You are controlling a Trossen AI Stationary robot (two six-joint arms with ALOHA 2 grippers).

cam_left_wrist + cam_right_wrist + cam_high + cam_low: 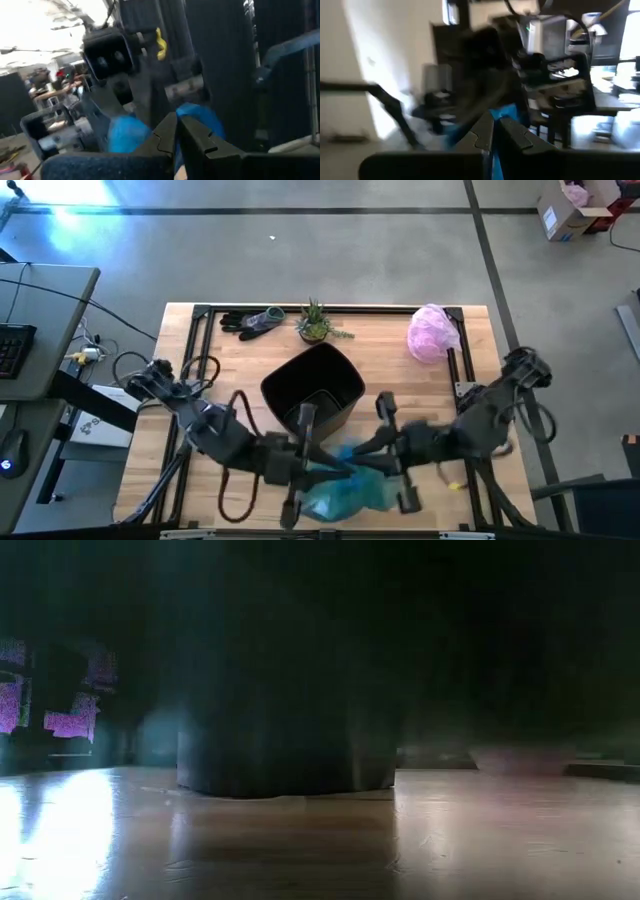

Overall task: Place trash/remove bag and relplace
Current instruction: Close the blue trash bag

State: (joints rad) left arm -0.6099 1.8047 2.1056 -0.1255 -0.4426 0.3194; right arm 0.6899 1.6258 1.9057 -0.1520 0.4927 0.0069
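Note:
The teal bag (345, 488) is bunched up near the table's near edge, in front of the black bin (315, 390), which stands upright at the table's middle and also shows in the low view (285, 755). My left gripper (328, 467) reaches in from the left and my right gripper (358, 460) from the right. They meet over the bag, and each is shut on its plastic. The trash is out of view. My left gripper pinches a bunch of the bag's blue plastic (196, 112) between its two fingertips (167, 131), coming level from the table's left. The plastic bulges out on both sides of the fingers. I cannot tell whether it is an edge or a fold. My right gripper pinches the bag's blue plastic (507, 111) between its two fingertips (485, 131), coming level from the table's right. The rest of the bag (350, 495) sags below and nearward of both grippers. I cannot tell whether it rests on the table.
A pale pink plastic bag (432, 332) lies at the far right. A small green plant (316, 320) and dark gloves (250, 321) sit at the far edge. A black rail frame (195, 315) borders the table. A desk with a keyboard (12, 345) stands to the left.

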